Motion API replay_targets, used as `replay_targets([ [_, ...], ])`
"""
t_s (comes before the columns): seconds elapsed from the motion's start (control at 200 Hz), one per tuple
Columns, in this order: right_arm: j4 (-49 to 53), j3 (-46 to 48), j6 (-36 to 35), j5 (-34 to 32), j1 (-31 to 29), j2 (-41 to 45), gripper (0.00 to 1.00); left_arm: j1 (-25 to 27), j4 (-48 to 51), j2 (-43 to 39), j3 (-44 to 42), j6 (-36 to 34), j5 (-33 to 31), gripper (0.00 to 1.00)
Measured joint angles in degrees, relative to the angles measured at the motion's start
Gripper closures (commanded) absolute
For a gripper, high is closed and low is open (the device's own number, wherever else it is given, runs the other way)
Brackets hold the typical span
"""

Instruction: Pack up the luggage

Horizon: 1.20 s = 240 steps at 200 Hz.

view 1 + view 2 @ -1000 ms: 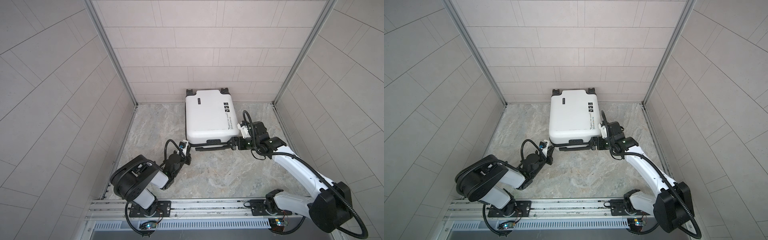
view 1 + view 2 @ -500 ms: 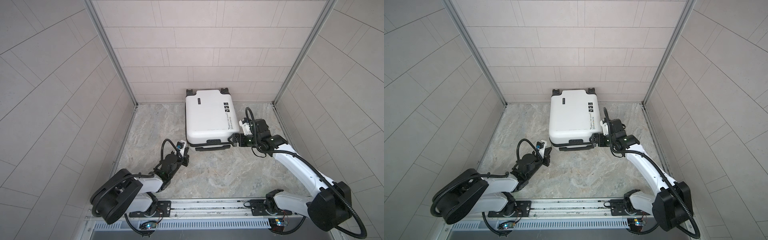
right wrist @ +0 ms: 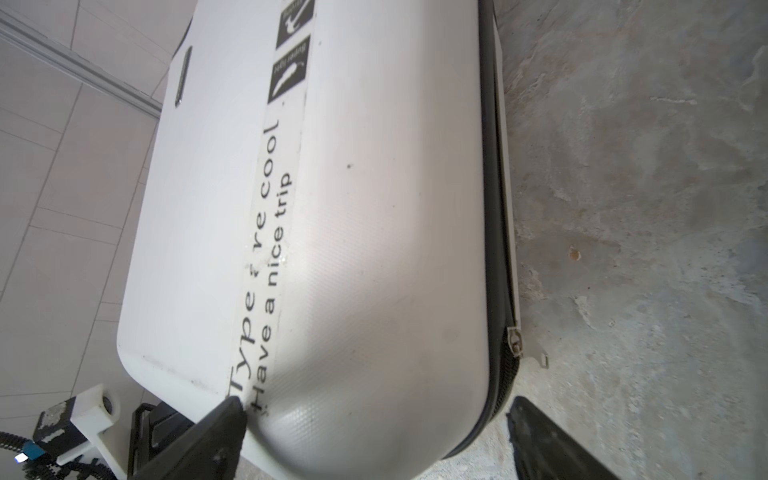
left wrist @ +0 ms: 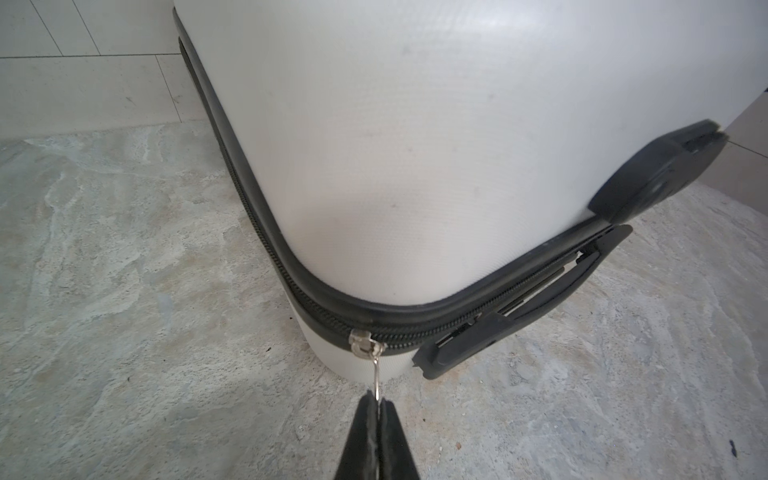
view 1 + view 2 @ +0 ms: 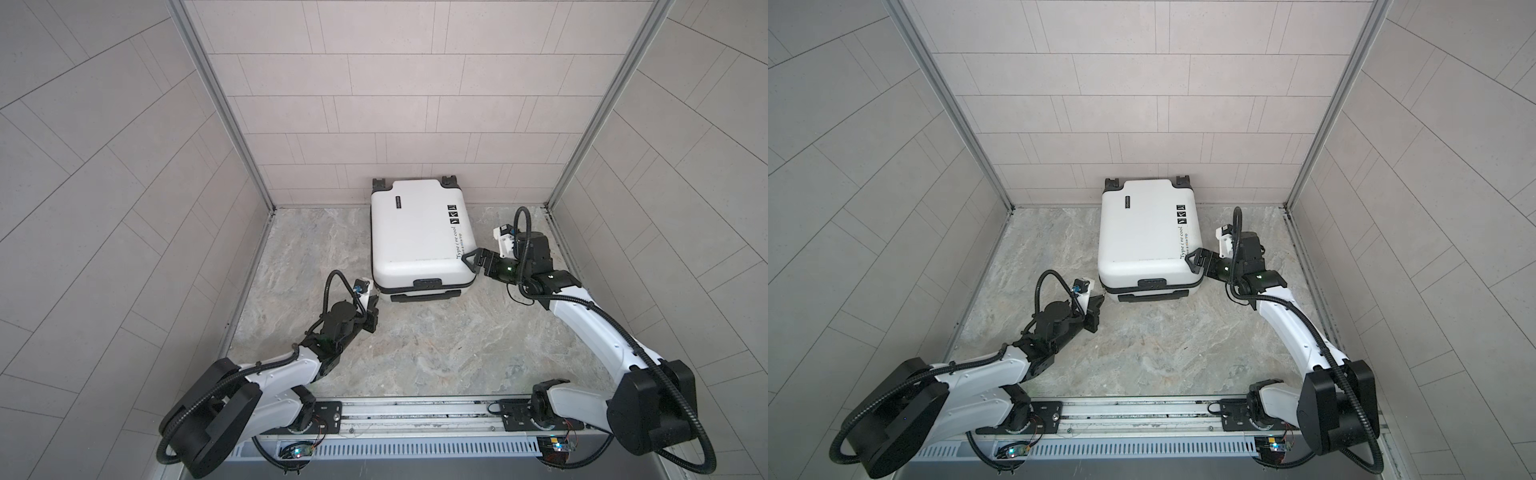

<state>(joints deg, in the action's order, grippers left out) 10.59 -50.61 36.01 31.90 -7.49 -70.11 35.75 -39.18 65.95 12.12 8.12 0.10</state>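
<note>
Handling: the luggage (image 5: 419, 237) looks like a stiff, smooth hard shell (probably light for its bulk, though what is inside cannot be seen). I judge the rounded white faces too slippery for a pinch and too wide to span flat.
Hold points: the zipper pull (image 4: 376, 376), the black carry handle (image 4: 519, 316) on the near edge, or the zipper band (image 4: 266, 208). The shell corners suit bracing, not lifting.
Luggage position: shut and lying flat on the marbled worktop (image 5: 415, 353), with the wheels (image 5: 380, 184) at the rear wall and the handle edge toward the robot, as both top views show.
Left fingers (image 4: 359, 444): pressed together on the thin metal pull, which hangs from the slider (image 4: 361, 343) at the near left corner of the band. They sit just in front of that corner, low by the worktop and off the shell itself.
Right fingers (image 3: 212, 432): spread wide and holding nothing, straddling the near right corner. One tip rests by the printed text on the top shell. Its partner stands low beside the band, apart from it (a second slider (image 3: 514, 341) sits near that lower finger).
Zip state: the band looks closed along the near edge; round the sides I cannot tell.
Caution: the pull is small and thin, so a tug off the line of the band could slip it from the pinch or drag the case. The right brace guards against that.
</note>
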Motion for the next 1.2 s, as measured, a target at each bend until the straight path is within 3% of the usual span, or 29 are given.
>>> replay_targets([
  [0.29,-12.5,3.3,8.6,5.0,1.4,-3.9,0.00,-0.2,0.0,0.0,0.0,1.4,3.0,1.00],
  [0.56,-17.0,5.5,11.3,3.8,-0.1,-3.8,0.00,1.0,0.7,0.0,0.7,3.2,5.2,1.00],
  [1.201,-21.1,7.0,13.1,-1.8,-2.7,-3.6,0.00,10.7,-0.4,10.1,7.9,3.7,-1.4,1.00],
])
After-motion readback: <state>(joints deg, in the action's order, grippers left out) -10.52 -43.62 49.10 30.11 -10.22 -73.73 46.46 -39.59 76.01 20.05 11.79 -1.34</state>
